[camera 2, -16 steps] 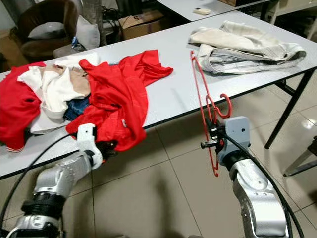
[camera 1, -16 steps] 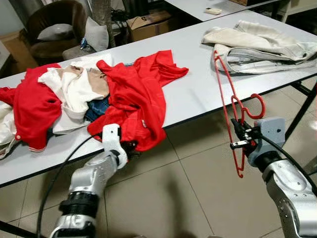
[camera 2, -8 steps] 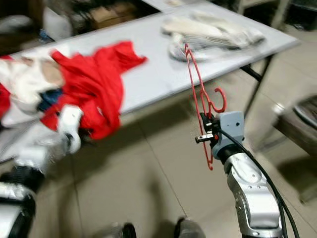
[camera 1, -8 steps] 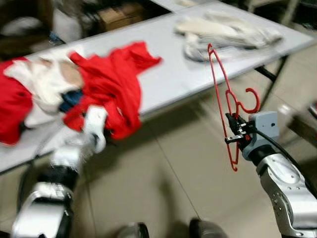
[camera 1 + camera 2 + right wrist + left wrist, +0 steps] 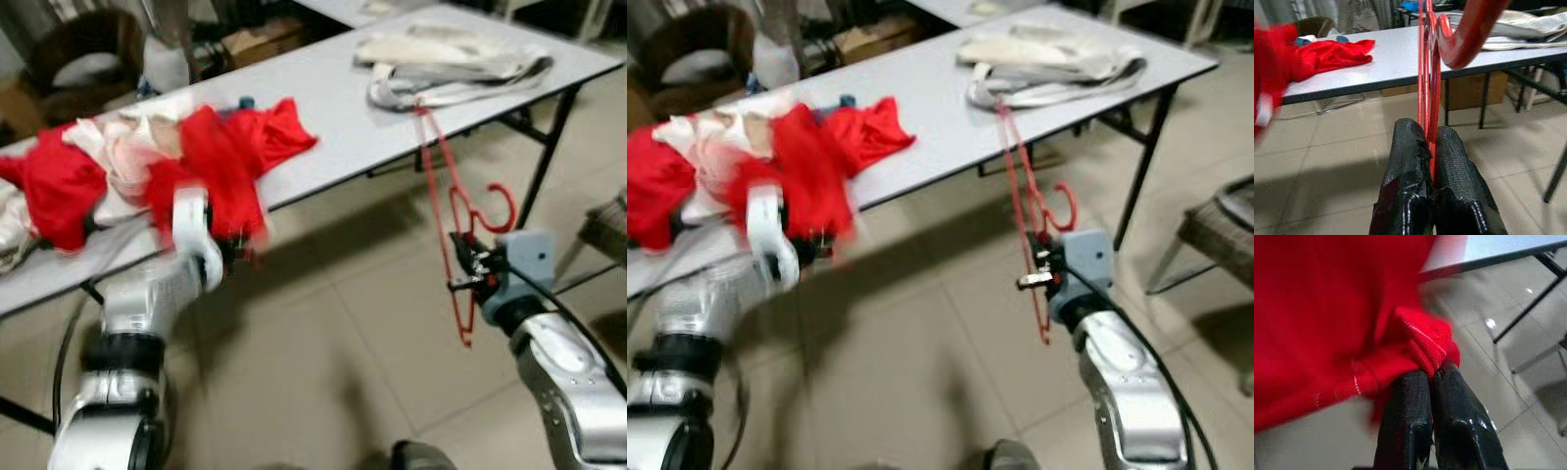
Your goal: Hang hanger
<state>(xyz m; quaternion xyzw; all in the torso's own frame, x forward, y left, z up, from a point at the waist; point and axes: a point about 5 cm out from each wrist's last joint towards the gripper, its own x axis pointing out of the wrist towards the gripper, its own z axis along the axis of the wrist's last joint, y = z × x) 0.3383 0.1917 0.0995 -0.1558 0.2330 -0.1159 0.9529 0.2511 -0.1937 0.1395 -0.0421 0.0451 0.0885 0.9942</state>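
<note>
While clamped in right gripper (image 5: 468, 273), red hanger (image 5: 443, 186) rises above it, seemingly upright.

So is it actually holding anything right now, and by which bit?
Yes, both. The right gripper pinches the red hanger by its thin wires just below the hook. The left gripper is shut on an edge of the red shirt.

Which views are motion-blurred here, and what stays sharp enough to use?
Both eye views smear the red garment and left gripper; the red hanger in the right gripper reads fairly sharp. Left wrist view: cloth blurred, fingers crisp. Right wrist view: sharp except the red smear at one edge.
</note>
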